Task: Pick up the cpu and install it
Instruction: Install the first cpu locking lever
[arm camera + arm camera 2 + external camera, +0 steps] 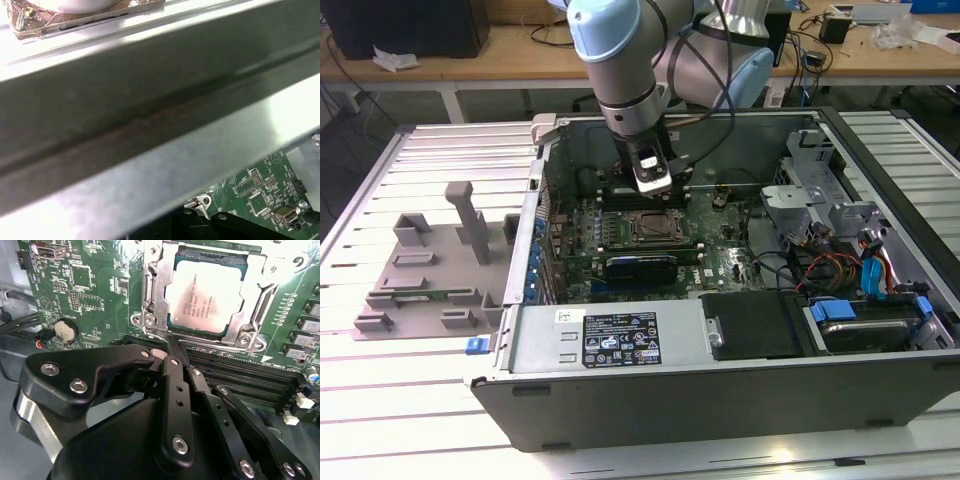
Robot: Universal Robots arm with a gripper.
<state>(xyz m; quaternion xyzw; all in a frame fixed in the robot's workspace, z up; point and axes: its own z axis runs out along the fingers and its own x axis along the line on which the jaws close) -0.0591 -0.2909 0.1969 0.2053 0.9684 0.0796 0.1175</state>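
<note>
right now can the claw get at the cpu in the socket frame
Probably yes. The claw sits just beside the socket frame, and the cpu lies in it with its metal top uncovered; nothing stands between them in the second wrist view.

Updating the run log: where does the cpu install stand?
Done: the square silvery-topped cpu lies in the metal socket frame on the green motherboard. In hand: nothing; the black claw is shut, beside the socket. Left: the frame isn't visibly clamped.

Unreadable print on the cpu (204,295)
</note>
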